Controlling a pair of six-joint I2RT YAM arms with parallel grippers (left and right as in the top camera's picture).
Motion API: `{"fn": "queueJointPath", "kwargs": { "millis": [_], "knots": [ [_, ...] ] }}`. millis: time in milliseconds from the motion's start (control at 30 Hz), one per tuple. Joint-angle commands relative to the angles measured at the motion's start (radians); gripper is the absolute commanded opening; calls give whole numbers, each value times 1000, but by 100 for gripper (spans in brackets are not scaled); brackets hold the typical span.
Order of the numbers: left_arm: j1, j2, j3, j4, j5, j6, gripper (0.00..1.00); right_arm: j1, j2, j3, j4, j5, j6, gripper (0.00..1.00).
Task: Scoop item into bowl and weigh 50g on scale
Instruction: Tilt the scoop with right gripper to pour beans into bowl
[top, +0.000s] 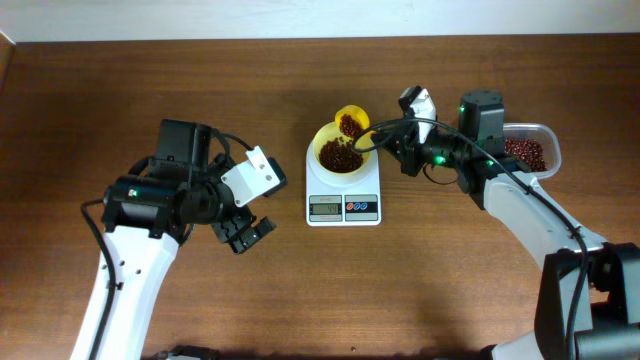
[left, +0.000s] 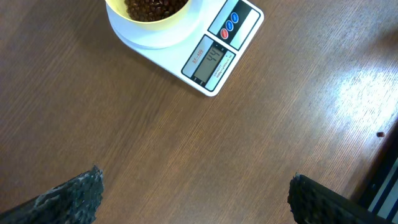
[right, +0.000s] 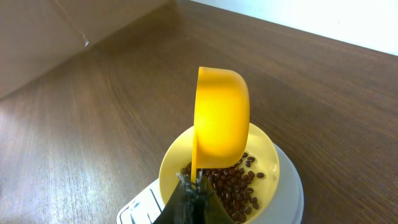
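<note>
The pale-yellow bowl (top: 322, 141) sits on the white scale (top: 343, 208) at the table's middle, with dark red-brown beans (top: 340, 156) heaped in it. My right gripper (top: 386, 136) is shut on the handle of a yellow scoop (top: 351, 112), which hangs over the bowl's far rim with beans in its cup. In the right wrist view the scoop (right: 221, 118) is turned on its side above the bowl (right: 267, 146) and its beans (right: 233, 183). My left gripper (top: 243, 232) stands open and empty to the left of the scale. In the left wrist view the scale (left: 214, 59) display reads 44.
A clear rectangular container (top: 543, 132) holding more beans (top: 525, 151) stands at the right, behind my right arm. A single stray bean (left: 380, 134) lies on the wooden table in front of the scale. The table's far edge runs along the top.
</note>
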Motion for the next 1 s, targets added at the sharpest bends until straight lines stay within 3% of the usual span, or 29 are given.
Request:
{"fn": "queueJointPath", "kwargs": {
  "millis": [0,100,200,967],
  "knots": [
    [1,-10,18,1,3,16,99,8,6,15,6,1,-11,4],
    [1,-10,18,1,3,16,99,7,5,15,71,-52,-11,4],
    [0,-10,18,1,3,16,99,14,8,15,27,60,-15,4],
    [1,-10,18,1,3,16,99,14,8,15,19,33,27,4]
  ]
}}
